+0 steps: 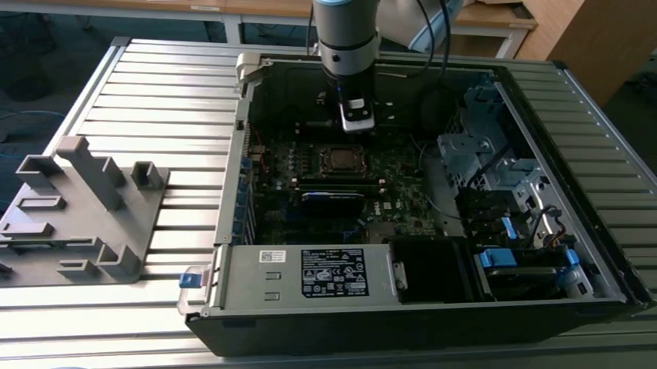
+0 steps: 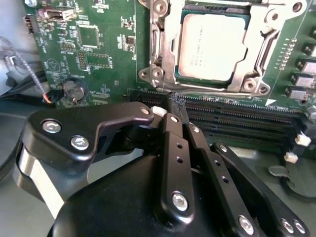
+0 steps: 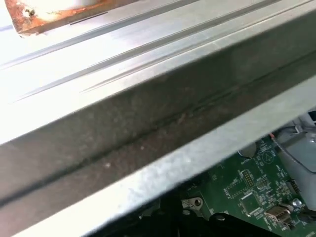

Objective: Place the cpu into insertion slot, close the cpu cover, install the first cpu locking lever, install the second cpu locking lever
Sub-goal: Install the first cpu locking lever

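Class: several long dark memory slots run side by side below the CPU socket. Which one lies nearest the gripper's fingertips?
The memory slot bordering the socket's silver cpu cover: in the second wrist view, the gripper has its fingertips at that slot's end; the others lie farther from the socket.

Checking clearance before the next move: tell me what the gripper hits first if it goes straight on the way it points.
Probably the long black memory slots just ahead of the gripper, beside the cpu cover; depth is unclear.

Faint grey print lines sit on the cpu (image 2: 212, 47) face, unreadable; the white label (image 1: 333, 272) on the case's power-supply box carries illegible print.
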`<state>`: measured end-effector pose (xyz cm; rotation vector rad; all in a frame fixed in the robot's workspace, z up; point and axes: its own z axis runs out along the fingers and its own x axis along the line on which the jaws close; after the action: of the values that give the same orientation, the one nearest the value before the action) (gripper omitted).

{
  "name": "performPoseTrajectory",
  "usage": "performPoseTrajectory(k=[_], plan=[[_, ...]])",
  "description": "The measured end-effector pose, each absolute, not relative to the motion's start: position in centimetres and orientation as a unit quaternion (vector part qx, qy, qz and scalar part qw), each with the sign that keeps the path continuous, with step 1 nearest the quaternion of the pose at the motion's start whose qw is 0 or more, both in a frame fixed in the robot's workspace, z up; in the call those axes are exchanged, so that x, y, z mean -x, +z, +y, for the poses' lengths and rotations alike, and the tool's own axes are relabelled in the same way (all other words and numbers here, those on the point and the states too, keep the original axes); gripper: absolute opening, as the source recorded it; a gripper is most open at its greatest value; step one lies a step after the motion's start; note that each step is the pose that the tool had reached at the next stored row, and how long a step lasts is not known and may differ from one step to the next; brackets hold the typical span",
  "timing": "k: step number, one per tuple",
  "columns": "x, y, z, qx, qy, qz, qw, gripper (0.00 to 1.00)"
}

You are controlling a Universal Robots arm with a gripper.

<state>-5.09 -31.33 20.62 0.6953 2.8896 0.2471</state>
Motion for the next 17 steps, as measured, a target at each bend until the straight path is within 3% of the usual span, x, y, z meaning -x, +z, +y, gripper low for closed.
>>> performPoseTrajectory(k=[9, 17], plan=[[5.10, 21.54, -31.33, -0.232, 0.080, 0.966, 0.080, 0.11], [5.09, 21.53, -31.33, -0.229, 0.039, 0.969, 0.086, 0.11]])
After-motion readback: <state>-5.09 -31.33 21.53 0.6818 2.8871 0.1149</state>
